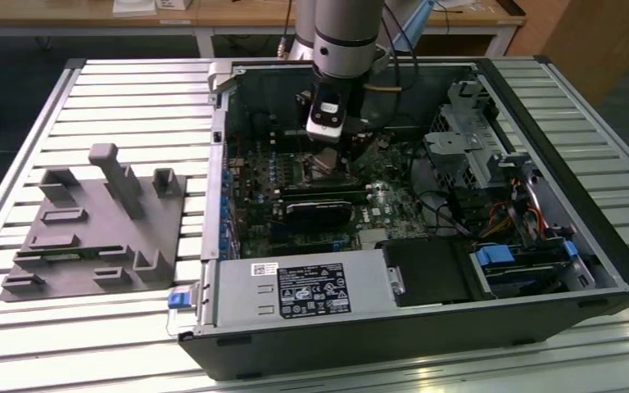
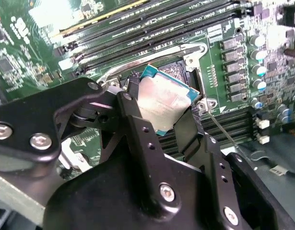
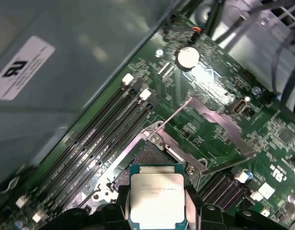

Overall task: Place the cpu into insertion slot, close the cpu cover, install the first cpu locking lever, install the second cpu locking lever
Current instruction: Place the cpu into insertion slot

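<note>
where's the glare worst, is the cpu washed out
Second wrist view: white blown-out patch on the motherboard, the cpu lid shines pale, edges clear. First wrist view: cpu evenly lit, glare beside the coin cell. Exterior view: table slats gleam, case interior dark.

In the second wrist view I see my gripper with its black fingers pressed against opposite edges of the cpu, silver top facing the camera. The insertion slot lies just behind, its dark centre partly hidden by the chip; whether they touch, I cannot tell. Long memory slots cross the green board beyond.
</note>
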### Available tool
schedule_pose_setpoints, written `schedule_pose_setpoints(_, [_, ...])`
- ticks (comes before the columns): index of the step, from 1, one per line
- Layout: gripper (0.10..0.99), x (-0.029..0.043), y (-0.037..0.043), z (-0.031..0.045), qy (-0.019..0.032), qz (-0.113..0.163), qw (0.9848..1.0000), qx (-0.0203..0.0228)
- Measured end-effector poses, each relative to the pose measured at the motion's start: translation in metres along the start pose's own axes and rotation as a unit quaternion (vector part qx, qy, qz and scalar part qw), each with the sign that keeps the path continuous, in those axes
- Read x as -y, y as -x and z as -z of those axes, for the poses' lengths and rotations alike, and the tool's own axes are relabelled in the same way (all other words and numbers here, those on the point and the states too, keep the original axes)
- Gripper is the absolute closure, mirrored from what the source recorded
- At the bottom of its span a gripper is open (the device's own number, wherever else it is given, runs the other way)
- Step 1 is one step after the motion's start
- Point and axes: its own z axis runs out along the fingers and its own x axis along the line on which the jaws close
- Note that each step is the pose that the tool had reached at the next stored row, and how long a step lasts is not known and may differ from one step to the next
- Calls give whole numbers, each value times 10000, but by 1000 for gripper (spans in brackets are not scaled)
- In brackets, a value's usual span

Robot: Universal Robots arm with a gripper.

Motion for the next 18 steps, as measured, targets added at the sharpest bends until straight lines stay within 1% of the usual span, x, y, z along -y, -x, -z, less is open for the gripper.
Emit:
schedule_pose_setpoints(5, [545,0,0,-1,-8,-363,9993,31])
schedule_pose_setpoints(8, [545,0,0,-1,-11,-564,9984,56])
schedule_pose_setpoints(10, [545,0,0,-1,-13,-703,9975,74])
schedule_pose_setpoints(12, [545,0,0,-1,-14,-847,9964,84])
schedule_pose_setpoints(14, [545,0,0,-3,-15,-1004,9949,88])
schedule_pose_setpoints(16, [545,0,0,-6,-15,-1167,9931,89])
schedule_pose_setpoints(18, [545,0,0,-9,-16,-1340,9909,90])
